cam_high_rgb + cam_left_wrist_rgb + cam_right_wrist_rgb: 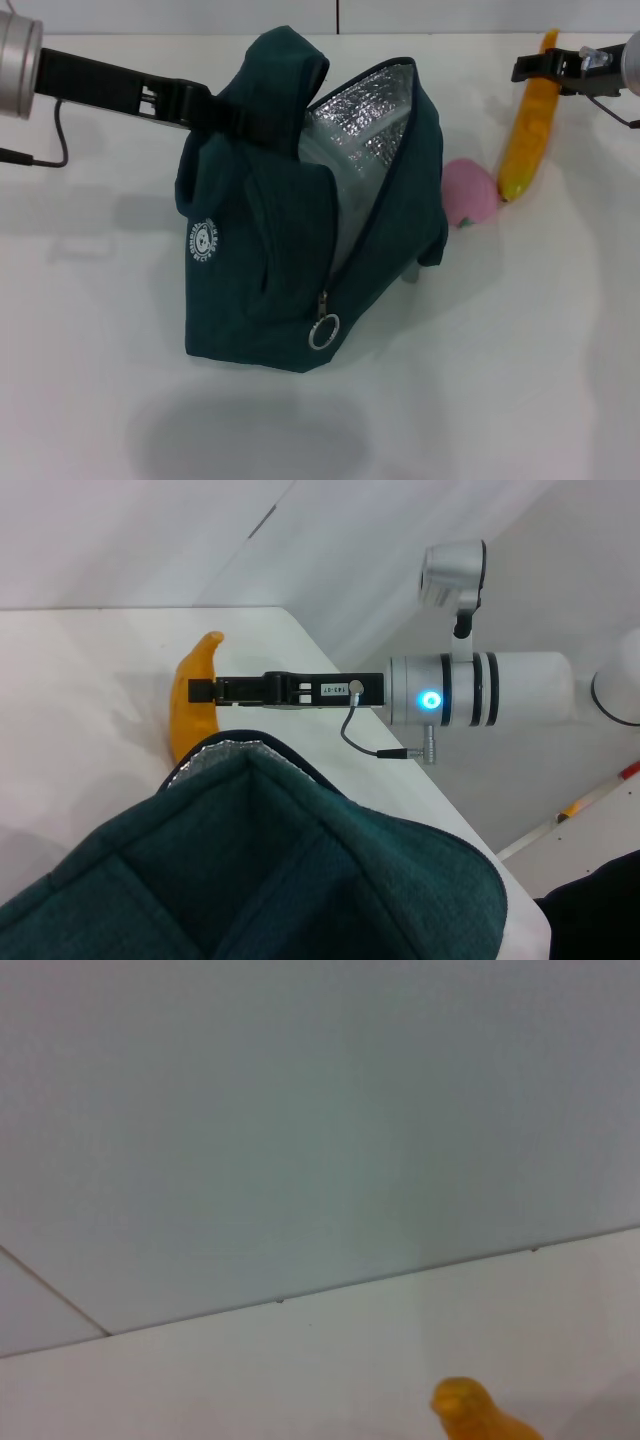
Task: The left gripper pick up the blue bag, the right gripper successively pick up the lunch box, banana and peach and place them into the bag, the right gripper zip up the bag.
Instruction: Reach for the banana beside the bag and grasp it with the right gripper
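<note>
The banana (528, 125) is between my right gripper's fingers near its stem end, not yet pinched, and slanted, its lower tip close to the peach (470, 192) on the white counter (520, 360); whether that tip rests on the counter I cannot tell. The gripper's fingers are still wide open around the fruit. Off to my left stands the blue bag (290, 260), mouth gaping so the silver foil lining (355, 130) shows, the zipper ring pull (324, 331) hanging low on its front. My left gripper (205, 108) is clamped on the bag's upper fabric, holding it up and open. The lunch box is not clearly visible; a pale shape inside the lining may be it.

I judge the risks as these: the hold will be near one end, so the banana could swing or slip as I carry it across; its dangling tip could catch the bag's rim and fold the opening shut; and it could nudge the peach into rolling away.
</note>
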Robot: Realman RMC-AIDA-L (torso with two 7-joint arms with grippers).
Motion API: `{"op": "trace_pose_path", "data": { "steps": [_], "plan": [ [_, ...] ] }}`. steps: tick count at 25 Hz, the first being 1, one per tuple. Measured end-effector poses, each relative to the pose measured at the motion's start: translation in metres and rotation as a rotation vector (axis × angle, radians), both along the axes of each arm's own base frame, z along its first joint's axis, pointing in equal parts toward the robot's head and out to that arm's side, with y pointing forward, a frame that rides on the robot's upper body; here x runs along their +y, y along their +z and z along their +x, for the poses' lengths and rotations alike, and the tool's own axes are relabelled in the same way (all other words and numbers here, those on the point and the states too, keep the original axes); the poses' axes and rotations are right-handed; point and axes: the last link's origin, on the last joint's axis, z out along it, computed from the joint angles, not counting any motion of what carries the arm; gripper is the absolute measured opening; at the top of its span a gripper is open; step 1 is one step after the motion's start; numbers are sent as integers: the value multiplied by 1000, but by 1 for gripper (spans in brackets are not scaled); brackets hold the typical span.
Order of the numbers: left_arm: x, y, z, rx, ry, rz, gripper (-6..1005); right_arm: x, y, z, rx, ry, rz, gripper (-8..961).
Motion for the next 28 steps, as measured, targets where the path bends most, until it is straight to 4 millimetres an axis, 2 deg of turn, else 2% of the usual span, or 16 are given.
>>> {"op": "trace_pose_path", "data": {
  "steps": [5,8,19,24,28],
  "plan": [
    [0,0,0,0,-1,0,40,0,1,1,-1,-1,5,733],
    [0,0,-1,0,1,0,40,0,1,1,0,-2,8,533],
    [0,0,-1,3,1,1,40,0,1,2,1,-3,9,299],
    [-1,2,-3,6,6,3,40,-4,2,0,8,-3,-41,287],
    [-1,3,-4,8,7,5,40,-11,6,1,29,-12,-86,327]
  ]
}}
